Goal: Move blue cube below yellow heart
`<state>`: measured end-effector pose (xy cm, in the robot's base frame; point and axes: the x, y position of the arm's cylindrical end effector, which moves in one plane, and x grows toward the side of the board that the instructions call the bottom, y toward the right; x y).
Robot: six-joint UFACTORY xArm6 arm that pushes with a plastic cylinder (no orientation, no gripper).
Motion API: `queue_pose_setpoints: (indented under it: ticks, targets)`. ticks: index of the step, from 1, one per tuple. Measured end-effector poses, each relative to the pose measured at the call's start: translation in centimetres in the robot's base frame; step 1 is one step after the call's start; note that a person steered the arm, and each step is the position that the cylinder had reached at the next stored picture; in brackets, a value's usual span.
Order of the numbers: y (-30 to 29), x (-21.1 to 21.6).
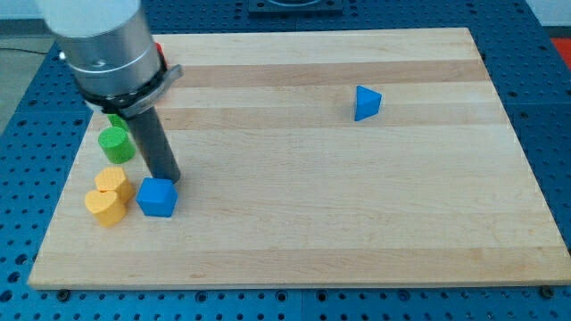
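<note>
The blue cube [157, 197] lies near the view's lower left of the wooden board [357, 223]. The yellow heart [108, 195] lies just to its left, nearly touching it. My tip [169, 179] stands at the cube's upper right edge, touching or almost touching it. The dark rod rises from there up and to the left to the grey arm body [100, 40].
A green round block [115, 143] lies above the yellow heart, with another green piece [116, 119] partly hidden behind the rod. A blue triangular block [366, 102] lies at the upper right. A red piece [161, 52] peeks out beside the arm.
</note>
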<state>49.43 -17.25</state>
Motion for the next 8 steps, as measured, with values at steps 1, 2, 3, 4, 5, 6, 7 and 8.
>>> queue_pose_setpoints:
  ticks: [1,2,3,4,5,6,7,8]
  targets:
    - [0.0,4.2]
    - [1.5,4.3]
    - [3.8,6.3]
    - [2.4,8.1]
    - [-1.0,9.4]
    - [1.4,9.8]
    - [4.0,7.3]
    - [0.3,8.4]
